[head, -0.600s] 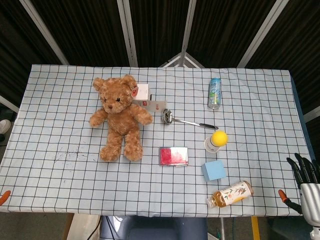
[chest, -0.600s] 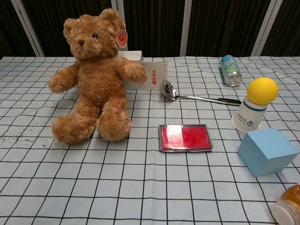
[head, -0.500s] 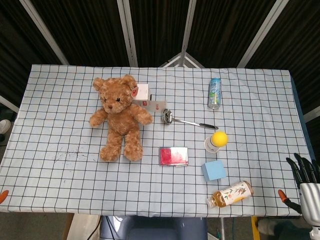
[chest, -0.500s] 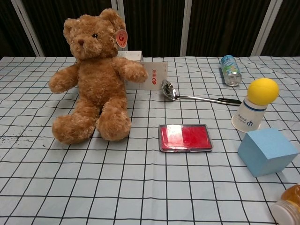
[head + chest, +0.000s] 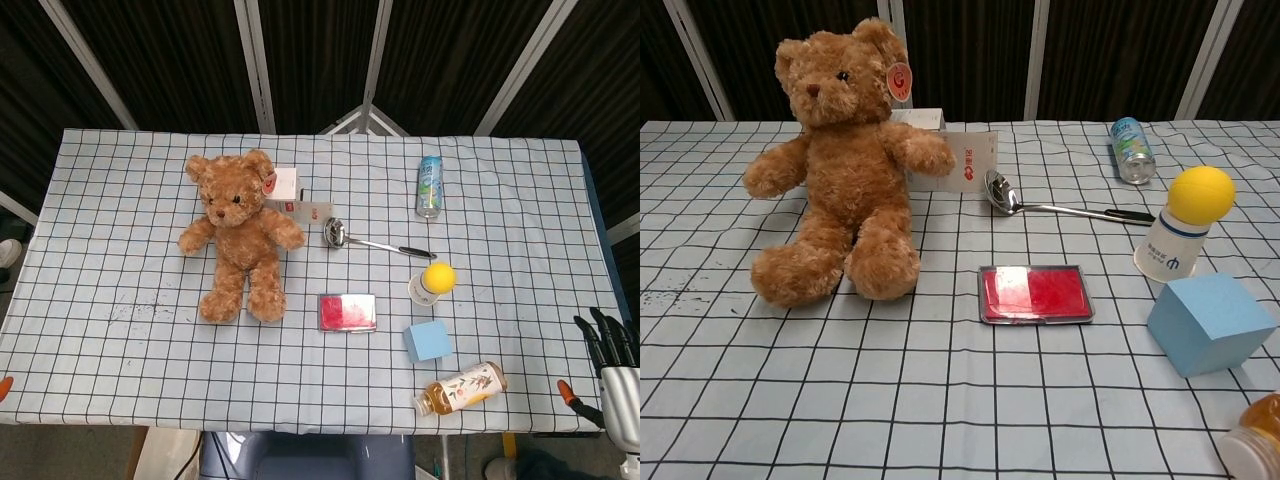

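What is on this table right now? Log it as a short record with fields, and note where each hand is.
surface: table under a checked cloth
right hand: right hand off the table's right front corner, fingers apart, holding nothing
left hand: only the orange thumb tip in view
nearest to right hand: juice bottle lying on its side
beside bottle: blue cube
cup: paper cup upside down, yellow ball on top
centre: red tin, ladle
left: teddy bear against a white box
far side: can lying down

- checkered table [image 5: 120, 340] is carrying everything
- teddy bear [image 5: 240, 235], white box [image 5: 290, 190], ladle [image 5: 365, 240] are sitting up top
- red tin [image 5: 347, 311], blue cube [image 5: 429, 340], juice bottle [image 5: 462, 388], can [image 5: 429, 186] are lying nearby
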Motion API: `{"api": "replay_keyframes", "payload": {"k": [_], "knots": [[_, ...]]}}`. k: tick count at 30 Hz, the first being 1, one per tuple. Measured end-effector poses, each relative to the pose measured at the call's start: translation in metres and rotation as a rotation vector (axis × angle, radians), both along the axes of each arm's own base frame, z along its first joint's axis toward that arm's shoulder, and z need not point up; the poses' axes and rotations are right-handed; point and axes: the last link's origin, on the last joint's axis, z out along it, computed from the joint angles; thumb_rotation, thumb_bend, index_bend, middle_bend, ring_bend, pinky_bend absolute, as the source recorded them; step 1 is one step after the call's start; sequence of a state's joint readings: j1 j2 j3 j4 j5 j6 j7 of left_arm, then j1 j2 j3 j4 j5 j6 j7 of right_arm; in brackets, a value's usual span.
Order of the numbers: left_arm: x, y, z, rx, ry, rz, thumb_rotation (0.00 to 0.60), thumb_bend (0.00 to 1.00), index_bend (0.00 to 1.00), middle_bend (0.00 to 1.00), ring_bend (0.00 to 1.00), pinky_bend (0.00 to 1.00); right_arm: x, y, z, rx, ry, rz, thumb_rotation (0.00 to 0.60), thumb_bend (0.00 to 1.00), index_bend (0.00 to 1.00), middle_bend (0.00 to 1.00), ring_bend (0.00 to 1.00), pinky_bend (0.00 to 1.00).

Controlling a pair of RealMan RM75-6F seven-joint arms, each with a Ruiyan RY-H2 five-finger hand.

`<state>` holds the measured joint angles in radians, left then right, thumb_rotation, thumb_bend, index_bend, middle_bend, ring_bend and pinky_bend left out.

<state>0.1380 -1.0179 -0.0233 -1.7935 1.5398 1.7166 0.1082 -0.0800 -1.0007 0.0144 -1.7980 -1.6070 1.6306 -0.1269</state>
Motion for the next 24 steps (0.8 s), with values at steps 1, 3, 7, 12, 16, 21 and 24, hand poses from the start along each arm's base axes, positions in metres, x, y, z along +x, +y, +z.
{"api": "replay_keyframes", "payload": {"k": [1, 3, 7, 12, 16, 21, 24], "knots": [[-0.001, 0.002, -0.001, -0.007, -0.004, 0.001, 0.6, 0.29, 0.17, 0.0, 0.0, 0.0, 0.0, 0.0, 0.0, 0.002, 0.0, -0.002, 0.6, 0.22, 0.12, 0.06, 0.08, 0.0], [-0.001, 0.006, -0.004, -0.018, -0.018, 0.0, 0.6, 0.28, 0.17, 0.01, 0.0, 0.0, -0.001, 0.001, -0.001, 0.007, 0.0, -0.004, 0.6, 0.22, 0.12, 0.06, 0.08, 0.0], [0.003, 0.023, -0.014, -0.049, -0.121, -0.032, 0.6, 0.26, 0.19, 0.05, 0.0, 0.0, 0.001, 0.002, 0.0, 0.007, -0.006, 0.002, 0.6, 0.22, 0.12, 0.06, 0.08, 0.0], [0.011, 0.053, -0.03, -0.114, -0.36, -0.051, 0.6, 0.25, 0.2, 0.05, 0.0, 0.0, 0.0, 0.001, -0.001, 0.012, -0.007, -0.002, 0.6, 0.22, 0.12, 0.06, 0.08, 0.0], [0.018, 0.09, -0.044, -0.171, -0.585, -0.014, 0.6, 0.24, 0.2, 0.04, 0.0, 0.0, -0.002, 0.0, -0.003, 0.022, -0.006, -0.008, 0.6, 0.22, 0.12, 0.06, 0.08, 0.0], [0.026, 0.13, -0.06, -0.224, -0.731, 0.067, 0.6, 0.24, 0.19, 0.05, 0.0, 0.0, -0.003, -0.001, -0.005, 0.027, -0.005, -0.015, 0.6, 0.22, 0.12, 0.06, 0.08, 0.0], [0.035, 0.153, -0.072, -0.259, -0.824, 0.111, 0.6, 0.24, 0.19, 0.07, 0.0, 0.0, -0.004, -0.002, -0.005, 0.032, -0.004, -0.02, 0.6, 0.22, 0.12, 0.06, 0.08, 0.0]]}}
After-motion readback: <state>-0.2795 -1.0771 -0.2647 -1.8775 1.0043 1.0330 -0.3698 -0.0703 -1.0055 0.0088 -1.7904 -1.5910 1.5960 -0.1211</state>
